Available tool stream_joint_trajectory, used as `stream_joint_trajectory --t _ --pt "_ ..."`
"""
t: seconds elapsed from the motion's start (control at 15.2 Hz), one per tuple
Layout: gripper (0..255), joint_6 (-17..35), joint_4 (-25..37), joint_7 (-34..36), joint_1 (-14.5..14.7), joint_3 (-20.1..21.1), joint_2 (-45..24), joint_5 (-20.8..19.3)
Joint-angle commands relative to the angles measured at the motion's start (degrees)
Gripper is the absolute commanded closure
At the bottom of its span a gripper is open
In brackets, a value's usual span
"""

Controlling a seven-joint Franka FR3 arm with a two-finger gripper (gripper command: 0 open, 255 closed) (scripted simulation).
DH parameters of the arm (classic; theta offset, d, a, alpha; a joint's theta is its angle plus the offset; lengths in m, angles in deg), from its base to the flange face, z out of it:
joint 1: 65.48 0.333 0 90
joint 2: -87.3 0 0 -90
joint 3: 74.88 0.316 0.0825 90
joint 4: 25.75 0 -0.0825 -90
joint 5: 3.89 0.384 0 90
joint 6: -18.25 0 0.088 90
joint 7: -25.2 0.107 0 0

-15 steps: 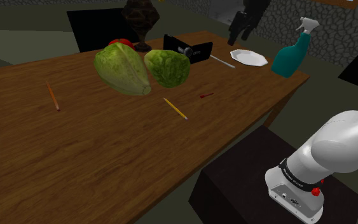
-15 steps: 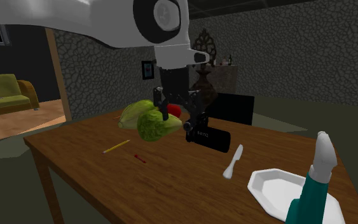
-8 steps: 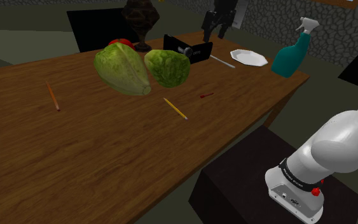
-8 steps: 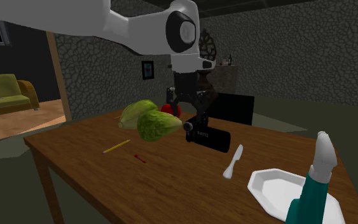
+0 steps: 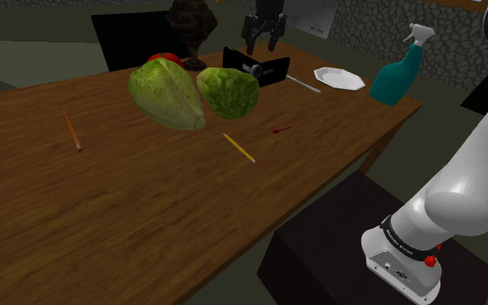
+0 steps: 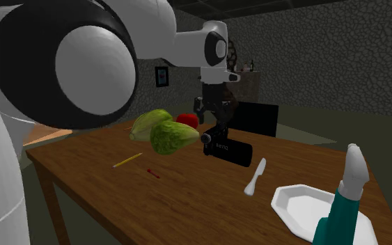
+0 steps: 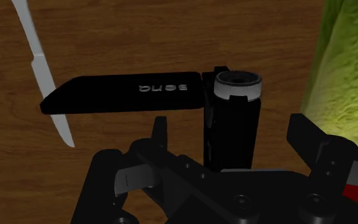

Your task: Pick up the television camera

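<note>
The all-black two-finger gripper [image 5: 262, 43] is seen poised over the far part of the brown wooden table [image 5: 146, 199], its jaws spread wide and nothing clasped between them. The small black television camera [image 7: 233, 121], fitted with a silver lens ring and a flipped-out screen, is found lying on the table just below the gripper, between a green lettuce head [image 7: 349, 63] and a white knife [image 7: 42, 70].
</note>
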Motion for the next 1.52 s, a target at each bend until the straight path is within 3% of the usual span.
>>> stream_joint_trajectory --t 0.0,0.2,0.79,0.86,1.45 --pt "0 -1.9 7.5 1.6 0.7 0.3 -6.4 -0.7" --pt "0 -5.7 19.1 3.1 1.9 0.3 -15.2 -1.5" --pt "0 0.9 11.1 3.0 1.6 0.2 -13.8 -1.3" --pt "255 0.9 11.2 3.0 1.6 0.2 -13.8 -1.3" --pt "255 0.9 11.1 3.0 1.6 0.2 -13.8 -1.3"
